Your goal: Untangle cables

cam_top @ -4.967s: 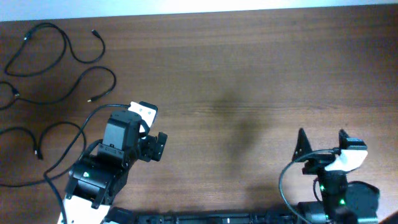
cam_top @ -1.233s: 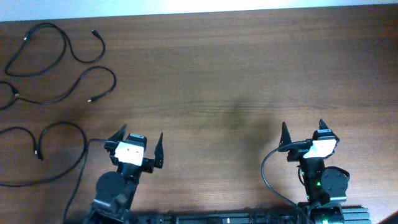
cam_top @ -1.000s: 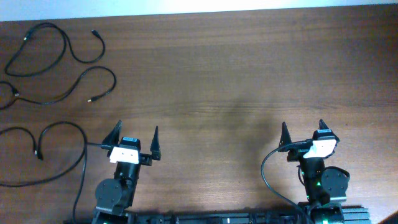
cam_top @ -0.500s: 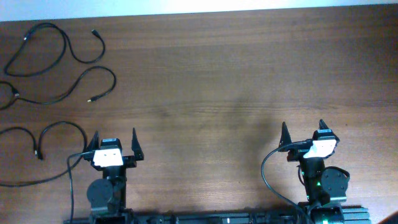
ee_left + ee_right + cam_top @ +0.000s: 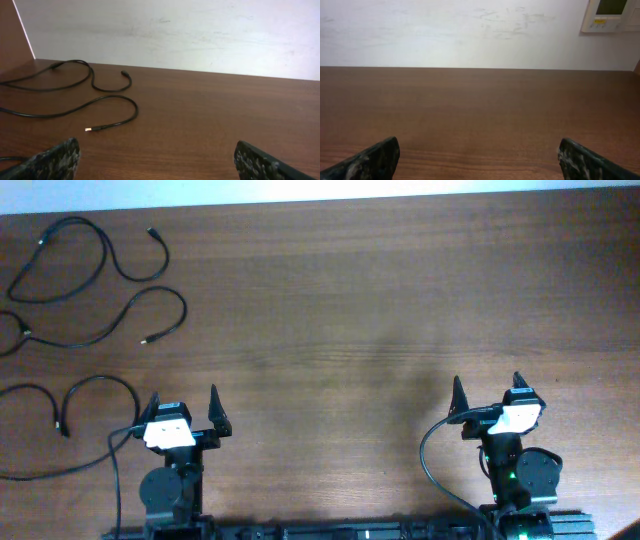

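Observation:
Three thin black cables lie apart at the table's left. The top cable (image 5: pixel 110 255) loops near the far edge. The middle cable (image 5: pixel 180 305) curves below it and ends in a metallic tip. The lower cable (image 5: pixel 100 379) arcs left of my left gripper (image 5: pixel 183 402). The left wrist view shows the top cable (image 5: pixel 92 80) and the middle cable (image 5: pixel 132 107) ahead on the left. My left gripper (image 5: pixel 156 150) is open and empty. My right gripper (image 5: pixel 487 395) is open and empty at the front right, far from the cables; it also shows in the right wrist view (image 5: pixel 479 150).
The brown wooden table (image 5: pixel 380 300) ends at a white wall at the back. A white wall panel (image 5: pixel 612 15) hangs at the upper right in the right wrist view. A thick black robot wire (image 5: pixel 428 455) loops beside the right arm.
The left arm has pulled back and swung left, its gripper now level, pointing toward the far edge. In the last half second it barely moved. The right arm shifted inward earlier, then stayed still.

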`<action>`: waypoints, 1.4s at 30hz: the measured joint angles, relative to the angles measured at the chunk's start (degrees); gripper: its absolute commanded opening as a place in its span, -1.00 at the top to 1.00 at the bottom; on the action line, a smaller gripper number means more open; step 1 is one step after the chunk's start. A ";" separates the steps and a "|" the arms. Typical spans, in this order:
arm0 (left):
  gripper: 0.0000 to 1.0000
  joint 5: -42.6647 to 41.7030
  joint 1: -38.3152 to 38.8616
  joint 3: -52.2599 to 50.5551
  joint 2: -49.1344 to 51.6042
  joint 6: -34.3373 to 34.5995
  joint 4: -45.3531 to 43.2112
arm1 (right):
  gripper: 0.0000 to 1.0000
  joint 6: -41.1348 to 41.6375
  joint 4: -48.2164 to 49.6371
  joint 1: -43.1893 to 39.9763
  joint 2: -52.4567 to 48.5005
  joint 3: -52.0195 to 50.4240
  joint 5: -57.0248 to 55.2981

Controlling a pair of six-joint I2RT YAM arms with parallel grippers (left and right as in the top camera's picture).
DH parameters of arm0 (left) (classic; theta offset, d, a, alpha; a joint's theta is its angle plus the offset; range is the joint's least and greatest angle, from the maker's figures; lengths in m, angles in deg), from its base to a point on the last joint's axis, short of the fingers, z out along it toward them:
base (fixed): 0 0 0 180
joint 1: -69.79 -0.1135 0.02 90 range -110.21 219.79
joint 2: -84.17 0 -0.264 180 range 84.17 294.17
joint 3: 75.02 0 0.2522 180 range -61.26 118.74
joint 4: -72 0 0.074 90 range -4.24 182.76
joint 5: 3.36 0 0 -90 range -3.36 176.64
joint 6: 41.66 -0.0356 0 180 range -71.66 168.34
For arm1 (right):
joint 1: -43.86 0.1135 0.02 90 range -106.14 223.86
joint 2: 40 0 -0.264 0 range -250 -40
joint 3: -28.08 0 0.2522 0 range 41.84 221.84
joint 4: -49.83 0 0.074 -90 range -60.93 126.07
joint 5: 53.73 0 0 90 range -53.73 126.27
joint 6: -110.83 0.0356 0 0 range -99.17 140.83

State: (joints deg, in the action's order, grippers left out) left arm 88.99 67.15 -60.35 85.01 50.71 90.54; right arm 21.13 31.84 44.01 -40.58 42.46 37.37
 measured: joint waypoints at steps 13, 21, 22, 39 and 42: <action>-0.97 0.00 1.03 0.00 0.00 -1.27 0.00 | -0.97 -0.02 0.00 -0.02 0.00 0.00 0.00; -0.97 0.00 1.03 0.00 0.00 -1.27 0.00 | -0.97 -0.02 0.00 0.00 0.00 0.00 0.00; -0.97 0.00 1.03 0.00 0.00 -1.27 0.00 | -0.97 -0.02 0.00 -0.02 0.00 0.00 0.00; -0.97 0.00 1.03 0.00 0.00 -1.27 0.00 | -0.97 -0.04 0.00 0.00 0.00 0.00 0.00; -0.97 0.00 1.03 0.00 0.00 -1.27 0.00 | -0.97 -0.04 0.00 0.00 0.00 0.00 0.00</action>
State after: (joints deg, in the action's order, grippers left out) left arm 88.99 68.18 -60.35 85.01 49.44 90.54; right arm 21.09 31.84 44.01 -40.58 42.46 37.37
